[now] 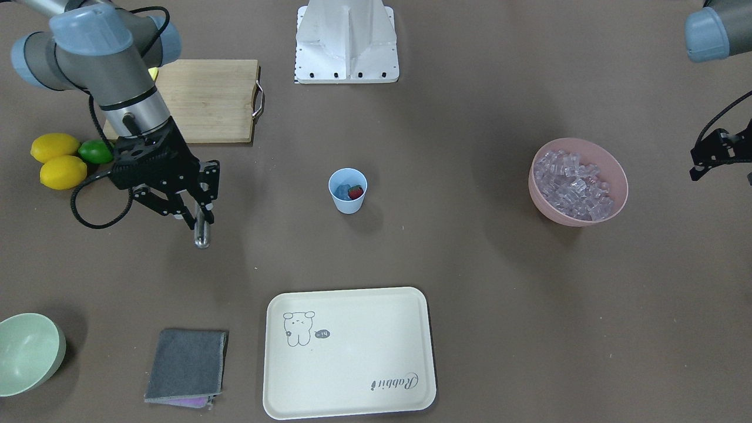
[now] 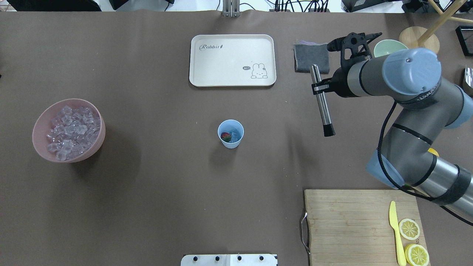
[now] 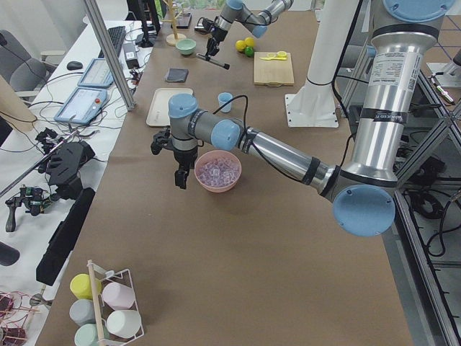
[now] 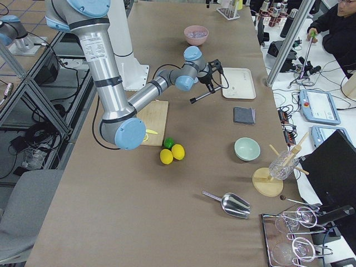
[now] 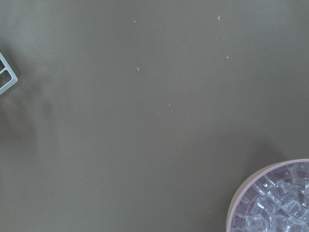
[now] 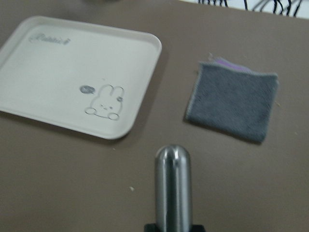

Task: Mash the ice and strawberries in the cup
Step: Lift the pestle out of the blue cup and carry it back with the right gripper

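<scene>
The light blue cup [image 1: 348, 191] [image 2: 231, 133] stands mid-table with the red strawberry [image 1: 355, 191] [image 2: 225, 137] and a clear ice cube [image 1: 342, 191] [image 2: 234, 133] inside. More ice [image 1: 573, 185] [image 2: 70, 129] fills a pink bowl [image 1: 578, 220] [image 2: 66, 157]. My right gripper [image 1: 200, 214] [image 2: 320, 88] is shut on a steel muddler [image 2: 322, 107] [image 6: 173, 186], held above the table well to the cup's side. My left gripper [image 3: 180, 175] hangs beside the pink bowl; it is open.
A cream tray [image 1: 352, 364] [image 2: 229, 66] and a grey cloth [image 1: 185, 364] [image 2: 312, 59] lie on the far side. A wooden cutting board [image 1: 205, 100] [image 2: 347, 225] holds a yellow knife and lemon slices. Two lemons [image 1: 56, 147], a lime [image 1: 95, 152] and a pale green bowl [image 1: 26, 352] sit near the right arm.
</scene>
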Action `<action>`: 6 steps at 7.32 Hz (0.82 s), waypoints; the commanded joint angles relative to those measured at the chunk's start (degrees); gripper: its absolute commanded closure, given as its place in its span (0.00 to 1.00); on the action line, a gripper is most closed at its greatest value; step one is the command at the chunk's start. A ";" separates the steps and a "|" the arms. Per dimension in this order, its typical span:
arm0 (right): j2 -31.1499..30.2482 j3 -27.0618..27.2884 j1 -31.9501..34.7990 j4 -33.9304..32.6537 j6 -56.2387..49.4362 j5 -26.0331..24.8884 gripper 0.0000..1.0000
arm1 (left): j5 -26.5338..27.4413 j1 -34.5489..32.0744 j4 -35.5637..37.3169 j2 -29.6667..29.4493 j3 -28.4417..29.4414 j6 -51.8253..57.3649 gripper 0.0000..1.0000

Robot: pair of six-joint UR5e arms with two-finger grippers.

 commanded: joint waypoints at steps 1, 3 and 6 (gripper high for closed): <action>-3.07 -0.42 4.71 -9.24 0.06 11.07 1.00 | 0.25 -0.01 -0.09 0.04 -0.05 0.06 0.03; -3.25 -6.44 4.82 -11.05 -0.29 12.43 1.00 | 0.34 -0.10 -0.09 0.04 -0.14 0.06 0.03; -2.81 -14.02 7.97 -11.13 -10.36 16.20 1.00 | 0.34 -0.10 -0.09 -0.31 -0.49 -0.02 0.03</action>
